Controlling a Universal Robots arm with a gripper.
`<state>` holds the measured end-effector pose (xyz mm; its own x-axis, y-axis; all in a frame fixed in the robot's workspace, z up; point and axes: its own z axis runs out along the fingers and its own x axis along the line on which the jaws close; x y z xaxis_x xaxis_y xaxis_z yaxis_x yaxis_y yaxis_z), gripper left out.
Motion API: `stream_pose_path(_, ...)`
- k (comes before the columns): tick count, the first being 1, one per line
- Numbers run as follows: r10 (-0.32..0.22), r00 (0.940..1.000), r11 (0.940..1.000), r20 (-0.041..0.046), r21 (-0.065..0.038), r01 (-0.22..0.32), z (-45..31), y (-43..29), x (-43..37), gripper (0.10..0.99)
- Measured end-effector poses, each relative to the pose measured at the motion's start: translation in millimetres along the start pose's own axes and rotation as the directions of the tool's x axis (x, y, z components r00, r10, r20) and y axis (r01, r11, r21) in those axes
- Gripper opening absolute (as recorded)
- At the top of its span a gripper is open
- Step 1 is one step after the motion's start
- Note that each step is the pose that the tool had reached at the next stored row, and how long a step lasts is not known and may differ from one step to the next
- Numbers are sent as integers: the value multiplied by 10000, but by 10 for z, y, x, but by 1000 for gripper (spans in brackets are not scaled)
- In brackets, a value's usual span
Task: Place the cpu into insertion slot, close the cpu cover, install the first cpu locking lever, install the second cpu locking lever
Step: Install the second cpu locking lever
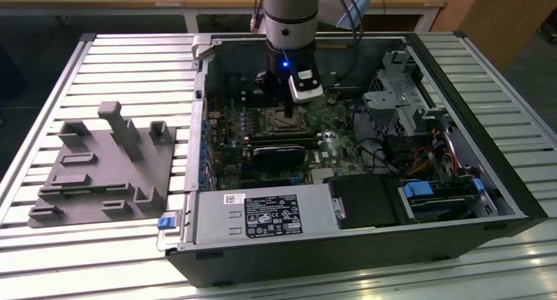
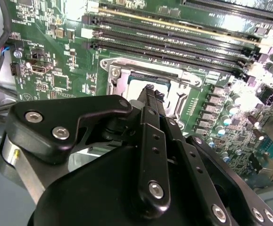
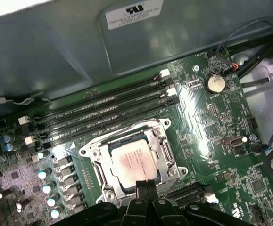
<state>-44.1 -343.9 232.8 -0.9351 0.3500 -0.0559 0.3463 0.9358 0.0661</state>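
Your gripper (image 3: pixel 146 184) is clenched — nothing in it — just above the cpu (image 3: pixel 132 162), seated in the insertion slot (image 3: pixel 95 156). The computer case (image 1: pixel 348 248) lies on a slatted metal table (image 1: pixel 130 65).

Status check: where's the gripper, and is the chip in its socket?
Gripper shut, tips at the socket's edge. Cpu seated in insertion slot, cpu cover down around it. Nothing in the way.
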Motion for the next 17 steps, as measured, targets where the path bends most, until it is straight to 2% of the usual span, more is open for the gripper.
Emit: stream_pose_path(17,0,10000,10000,0,0,0,-9,-199,-76,106)
